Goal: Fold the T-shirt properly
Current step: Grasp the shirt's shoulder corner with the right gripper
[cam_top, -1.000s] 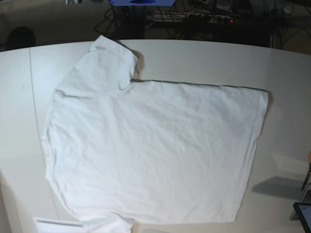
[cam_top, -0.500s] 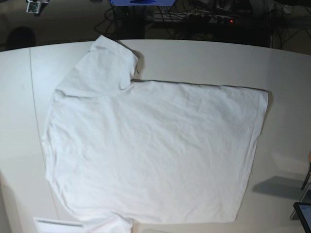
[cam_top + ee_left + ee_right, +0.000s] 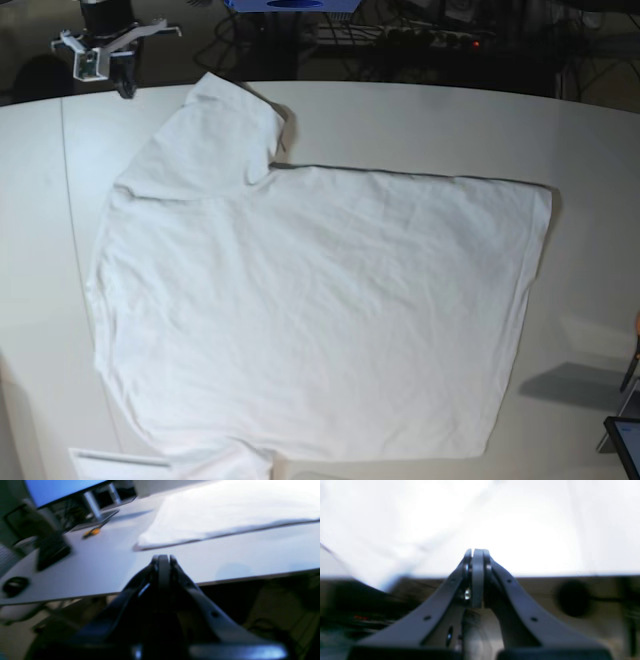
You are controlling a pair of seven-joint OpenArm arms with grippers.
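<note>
1. The table (image 3: 400,110) is big and off-white, taking up nearly the whole base view.
2. The T-shirt (image 3: 310,310) lies spread flat across the middle of it (one sleeve sticks out toward the far left corner).
3. The right gripper (image 3: 122,88) hangs at the far left edge of the table, near that sleeve, fingers pressed together on nothing.
4. The left gripper (image 3: 163,558) sits off the table's edge, also pinched closed and empty, apart from the shirt's hem.
</note>
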